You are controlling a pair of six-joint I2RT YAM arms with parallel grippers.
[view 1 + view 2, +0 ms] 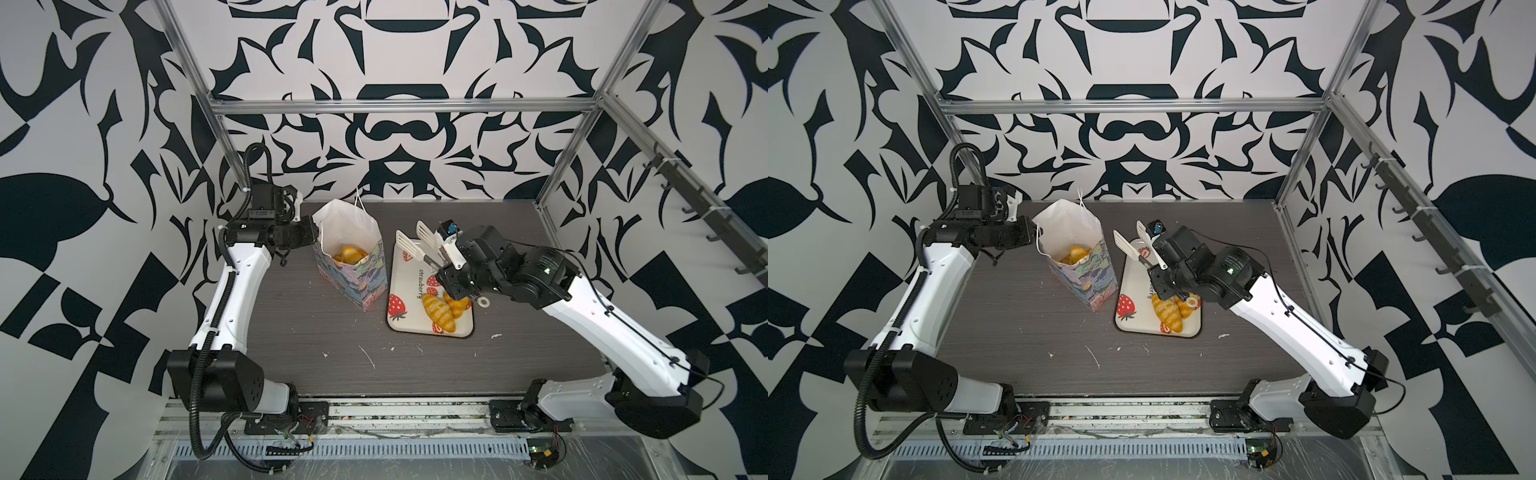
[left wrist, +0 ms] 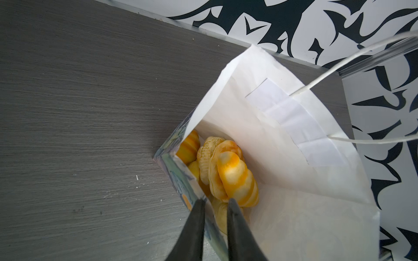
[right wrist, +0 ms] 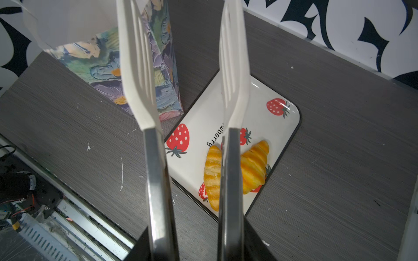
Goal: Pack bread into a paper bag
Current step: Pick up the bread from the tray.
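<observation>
Left wrist view looks down into the open mouth of the paper bag (image 2: 271, 126), white inside. The left end effector (image 2: 216, 200) is clenched on the bag's printed side wall at the rim, with one dark finger (image 2: 194, 226) outside the paper and its partner inside. At the bottom of the bag lies the bread (image 2: 233, 178), several glossy golden pieces heaped together with a ridged one on top; their number cannot be told. A thin white cord handle (image 2: 339, 67) arches off the far rim. In both top views the bag stands upright on the dark wood-grain desk (image 1: 291, 332), toward its back edge and just beside the tray (image 1: 409, 291), a cream tray printed with red strawberries. Two croissants (image 3: 254, 167) rest side by side, touching, at the tray's near end, away from the bag. The right end effector (image 1: 439, 262) is grasping a pair of tongs (image 3: 138, 74) by their metal arms. The two white slotted blades stand apart and point toward the back wall, raised over the tray's far end. In the right wrist view one blade crosses in front of the bag's floral side and the second crosses over the tray, its metal arm partly covering one croissant. White flecks (image 1: 368, 357) are scattered on the desk in front of the tray.
</observation>
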